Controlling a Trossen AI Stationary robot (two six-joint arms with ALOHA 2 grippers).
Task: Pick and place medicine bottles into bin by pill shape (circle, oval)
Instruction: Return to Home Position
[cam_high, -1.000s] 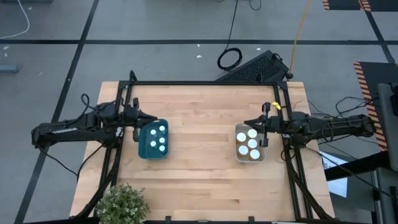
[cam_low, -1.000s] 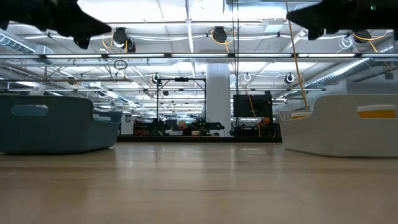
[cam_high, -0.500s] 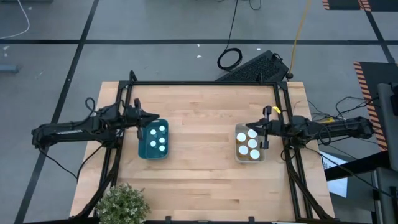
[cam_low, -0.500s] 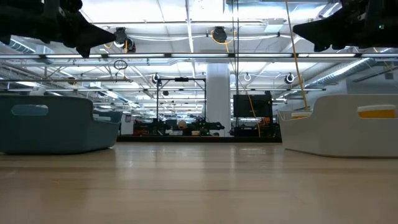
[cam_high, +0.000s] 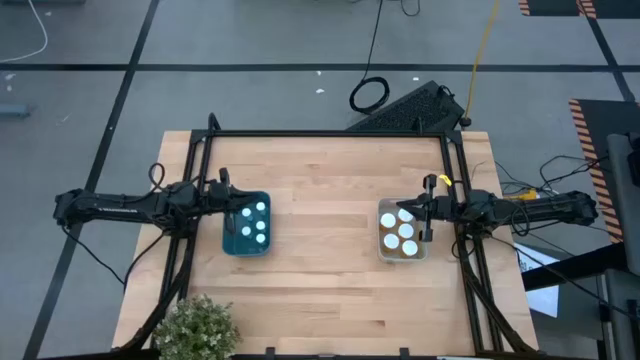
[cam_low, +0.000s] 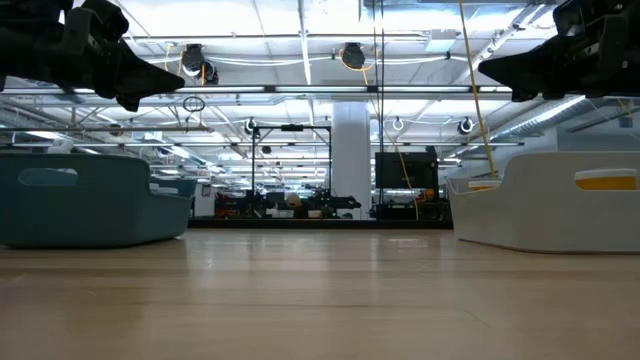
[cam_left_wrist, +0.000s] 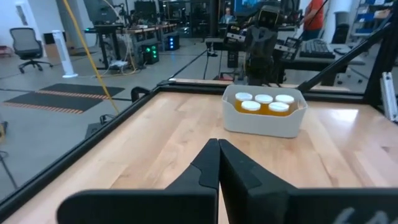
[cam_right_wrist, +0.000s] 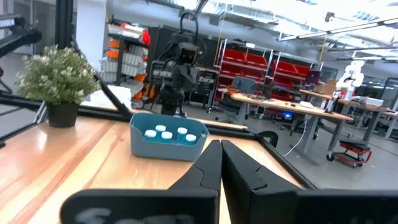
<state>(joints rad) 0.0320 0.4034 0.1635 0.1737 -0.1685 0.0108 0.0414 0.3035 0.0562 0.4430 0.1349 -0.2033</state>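
- Left gripper (cam_high: 226, 196) sinks a little above the blue bin, fingers pressed together, empty.
- Right gripper (cam_high: 424, 208) sits by the white bin (cam_high: 383, 249), also closed, empty.
- Medicine bottles (cam_high: 401, 230) all lie in bins; sorting looks finished.

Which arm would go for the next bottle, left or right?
Neither looks favoured: no bottle shows loose on the table. Left gripper sits shut above the blue bin, right gripper shut at the white bin.
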